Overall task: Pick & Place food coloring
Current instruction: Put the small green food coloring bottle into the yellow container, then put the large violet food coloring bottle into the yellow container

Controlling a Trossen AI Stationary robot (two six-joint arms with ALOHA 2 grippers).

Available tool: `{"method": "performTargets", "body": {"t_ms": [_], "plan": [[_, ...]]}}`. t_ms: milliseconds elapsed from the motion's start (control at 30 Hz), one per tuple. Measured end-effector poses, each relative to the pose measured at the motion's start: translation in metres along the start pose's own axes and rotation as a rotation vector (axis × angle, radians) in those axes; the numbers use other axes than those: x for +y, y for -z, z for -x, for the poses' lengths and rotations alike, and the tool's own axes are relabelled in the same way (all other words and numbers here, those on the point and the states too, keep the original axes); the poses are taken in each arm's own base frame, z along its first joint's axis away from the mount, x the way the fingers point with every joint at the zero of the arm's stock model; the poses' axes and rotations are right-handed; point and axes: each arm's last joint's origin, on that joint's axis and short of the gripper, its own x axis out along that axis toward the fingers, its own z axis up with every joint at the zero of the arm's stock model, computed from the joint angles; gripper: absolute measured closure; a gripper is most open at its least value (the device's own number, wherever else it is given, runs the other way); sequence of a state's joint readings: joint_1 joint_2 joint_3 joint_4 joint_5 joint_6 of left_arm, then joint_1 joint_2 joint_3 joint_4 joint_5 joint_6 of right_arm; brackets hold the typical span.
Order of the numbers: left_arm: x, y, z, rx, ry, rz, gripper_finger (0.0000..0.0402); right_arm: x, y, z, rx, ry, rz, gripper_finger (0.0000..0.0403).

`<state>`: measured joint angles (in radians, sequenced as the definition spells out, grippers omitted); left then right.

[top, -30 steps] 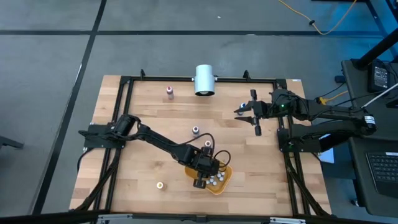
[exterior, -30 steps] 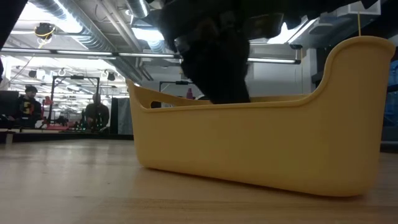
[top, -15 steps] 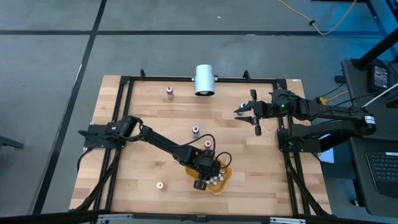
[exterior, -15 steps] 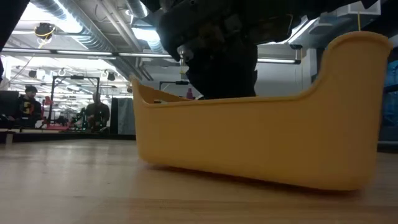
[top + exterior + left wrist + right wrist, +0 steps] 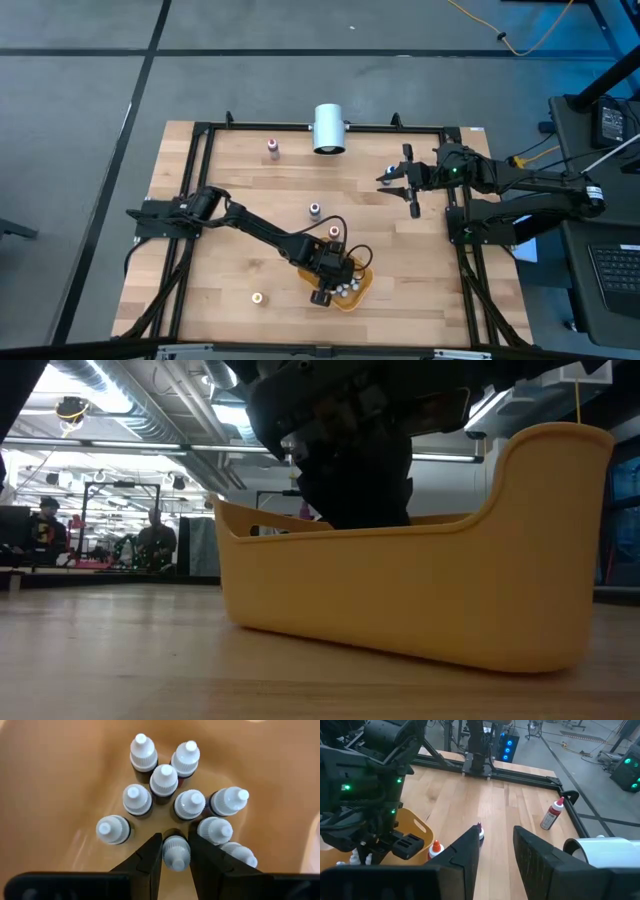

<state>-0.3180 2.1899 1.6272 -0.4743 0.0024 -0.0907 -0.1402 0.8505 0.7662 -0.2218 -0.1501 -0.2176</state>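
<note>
Placing is the step in hand: the left gripper (image 5: 175, 851) hangs low inside the orange tray (image 5: 362, 290), its jaws narrow around a white-capped bottle (image 5: 175, 854) set down among other bottles (image 5: 164, 779) standing on the tray floor. Whether the fingers (image 5: 145, 859) still press the bottle or have just let go is hard to tell, since the gap beside the cap looks slight. The next move calls for widening the jaws fully, then lifting straight up so neighbours just beside it are not knocked over. Loose bottles wait on the table: a dark-capped one (image 5: 314, 209), an orange-capped one (image 5: 334, 231), another (image 5: 257, 297) and a pink one (image 5: 273, 149). The right gripper (image 5: 398, 180) waits near the far right edge, jaws narrowly parted and empty.
</note>
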Motion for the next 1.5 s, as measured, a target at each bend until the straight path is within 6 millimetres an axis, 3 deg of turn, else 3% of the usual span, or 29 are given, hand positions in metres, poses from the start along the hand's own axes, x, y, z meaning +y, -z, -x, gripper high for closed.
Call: {"method": "performTargets", "body": {"t_ms": [333,800,1067,1500], "plan": [[0.000,0.000,0.000,0.003,0.025,0.001,0.0316,0.000,0.000,0.000,0.000,0.000,0.000,0.0280],[0.004,-0.004,0.003,-0.003,0.022,0.002,0.0280,0.000,0.000,0.000,0.000,0.000,0.000,0.0280],[0.003,-0.029,0.030,0.000,0.012,-0.071,0.0274,0.000,0.000,0.000,0.000,0.000,0.000,0.0280],[0.000,-0.050,0.081,0.115,-0.003,-0.113,0.0274,0.000,0.000,0.000,0.000,0.000,0.000,0.0280]]}}
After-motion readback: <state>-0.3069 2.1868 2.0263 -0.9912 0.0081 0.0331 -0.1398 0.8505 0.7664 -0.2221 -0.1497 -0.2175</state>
